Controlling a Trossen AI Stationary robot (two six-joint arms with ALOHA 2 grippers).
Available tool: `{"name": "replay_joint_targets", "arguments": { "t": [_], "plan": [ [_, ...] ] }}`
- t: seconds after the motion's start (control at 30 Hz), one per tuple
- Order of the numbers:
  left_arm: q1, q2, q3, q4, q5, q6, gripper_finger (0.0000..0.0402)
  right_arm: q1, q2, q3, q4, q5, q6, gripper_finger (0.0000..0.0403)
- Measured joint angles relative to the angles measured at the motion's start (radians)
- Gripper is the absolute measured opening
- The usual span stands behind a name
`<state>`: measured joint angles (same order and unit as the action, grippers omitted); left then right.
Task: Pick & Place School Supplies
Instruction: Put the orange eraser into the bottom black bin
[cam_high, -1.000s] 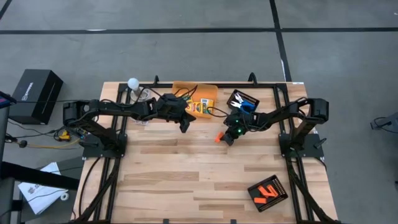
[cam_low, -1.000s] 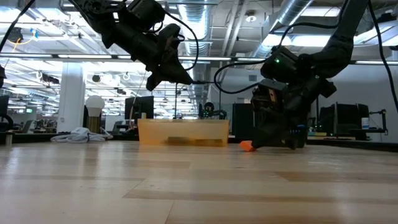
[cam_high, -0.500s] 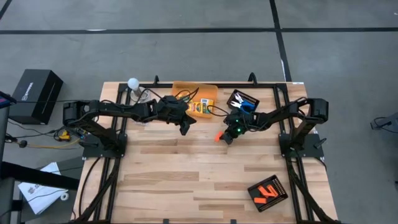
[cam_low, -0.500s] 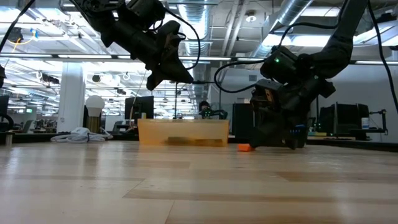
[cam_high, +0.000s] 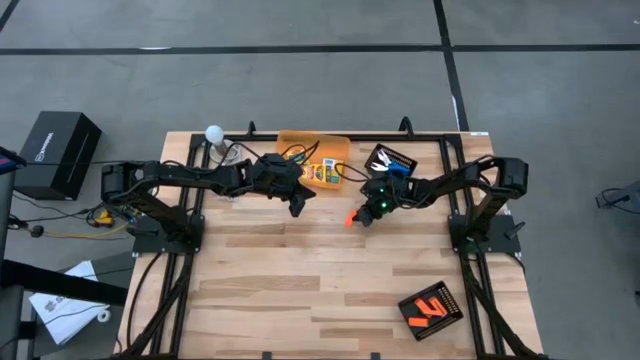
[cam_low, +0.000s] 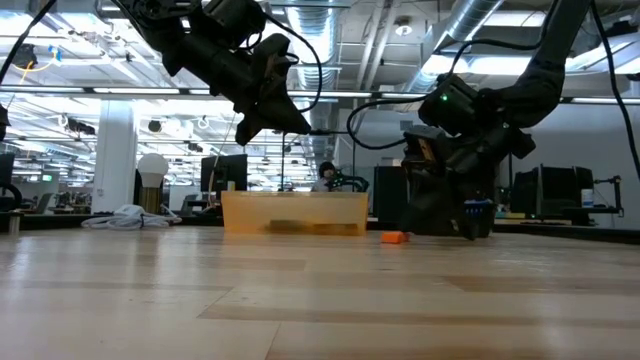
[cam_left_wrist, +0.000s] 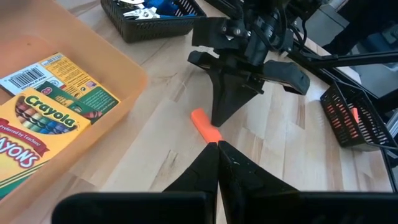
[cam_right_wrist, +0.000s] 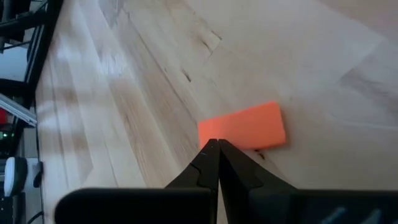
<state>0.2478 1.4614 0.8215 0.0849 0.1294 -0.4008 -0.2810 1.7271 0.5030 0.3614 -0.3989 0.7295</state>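
A stubby orange piece (cam_high: 350, 217) (cam_right_wrist: 245, 127) lies flat on the wooden table, right of centre. My right gripper (cam_high: 360, 221) (cam_right_wrist: 214, 144) is shut, its tip low at the piece's side. My left gripper (cam_high: 297, 207) (cam_left_wrist: 217, 146) is shut on nothing. It hangs above the table, just near of the translucent orange bin (cam_high: 300, 143). Yellow-and-green crayon boxes (cam_high: 322, 171) (cam_left_wrist: 43, 118) lie flat on the bin's floor. Blue-handled scissors (cam_left_wrist: 155, 7) lie in a black tray (cam_high: 385, 152) at the far right. My right gripper's shut fingertips (cam_right_wrist: 211, 152) stand at one long side of the orange piece (cam_right_wrist: 214, 134), slanting down from the table's right. The piece lies flat on the wood. Whether the tips touch it or stand just off it, I cannot tell.
A second black tray (cam_high: 447, 297) with orange pieces sits near the table's near right corner. A white ball (cam_high: 213, 132) stands at the far left. Both arm bases and their black frames line the table's sides. Bare wood stretches across the middle and near part.
My right gripper has rolled about its own pointing line while staying in place. The orange piece, which stood tilted against the gripper a second ago, has come down flat on the table and shifted slightly.
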Motion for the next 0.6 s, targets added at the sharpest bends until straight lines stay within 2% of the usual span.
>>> {"name": "replay_joint_targets", "arguments": {
  "t": [0.3, 0.6],
  "plan": [
    [0.000, 0.000, 0.000, 0.000, 0.010, -0.007, 0.0001, -0.002, 0.003, 0.000, 0.016, -0.016, 0.081, 0.0000],
    [0.000, 0.000, 0.000, 0.000, 0.010, -0.001, 0.0001, 0.001, 0.003, 0.000, 0.017, 0.002, 0.090, 0.0000]
  ]
}}
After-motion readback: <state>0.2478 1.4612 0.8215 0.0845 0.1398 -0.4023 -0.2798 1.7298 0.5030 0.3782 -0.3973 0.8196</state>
